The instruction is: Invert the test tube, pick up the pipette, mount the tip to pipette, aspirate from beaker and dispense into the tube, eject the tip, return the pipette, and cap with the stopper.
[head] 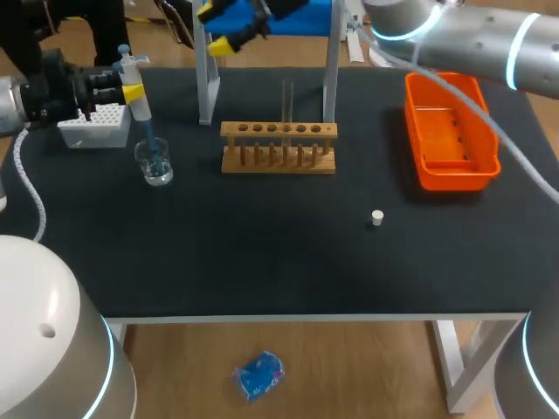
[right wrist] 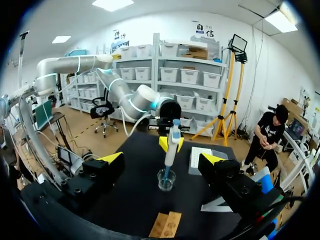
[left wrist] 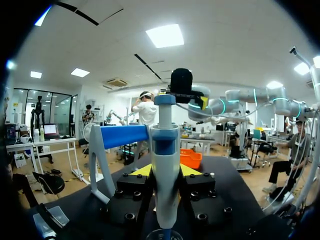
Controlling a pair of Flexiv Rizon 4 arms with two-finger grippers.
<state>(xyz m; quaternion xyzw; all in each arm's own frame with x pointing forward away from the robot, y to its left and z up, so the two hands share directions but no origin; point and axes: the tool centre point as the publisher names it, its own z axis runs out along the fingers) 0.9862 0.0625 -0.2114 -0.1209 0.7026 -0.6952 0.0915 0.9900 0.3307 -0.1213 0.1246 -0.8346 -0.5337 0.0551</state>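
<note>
Our left gripper [left wrist: 165, 171] has its fingers closed on the pipette [head: 137, 103] from both sides and holds it nearly upright at the far left of the counter [head: 262, 262]. The blue tip [head: 150, 140] is mounted and reaches down into the glass beaker [head: 155, 164], which stands just near of the tip box [head: 94, 125]. We judge this to be the aspirating step. Our right gripper [right wrist: 162, 159] hangs by the far pipette stand [head: 205, 87] with its fingers spread wide and nothing between them.

The test tube [head: 286, 103] stands upright in the wooden rack [head: 278, 161] at the middle of the counter. The stopper [head: 377, 217] lies alone, near and to the right, well apart from the rack. The orange bin [head: 450, 131] sits at the far right.

Several things could go wrong from here:
- The beaker is light, so a tip pressing on its wall or floor could tip it or push it along.
- We cannot see how deep the tip sits, and a shallow tip would draw air.
- The tube's mouth is narrow, so a slight tilt of the pipette could spill liquid over the rack.
- The carry to the rack passes below our right arm, so the two arms could collide.
</note>
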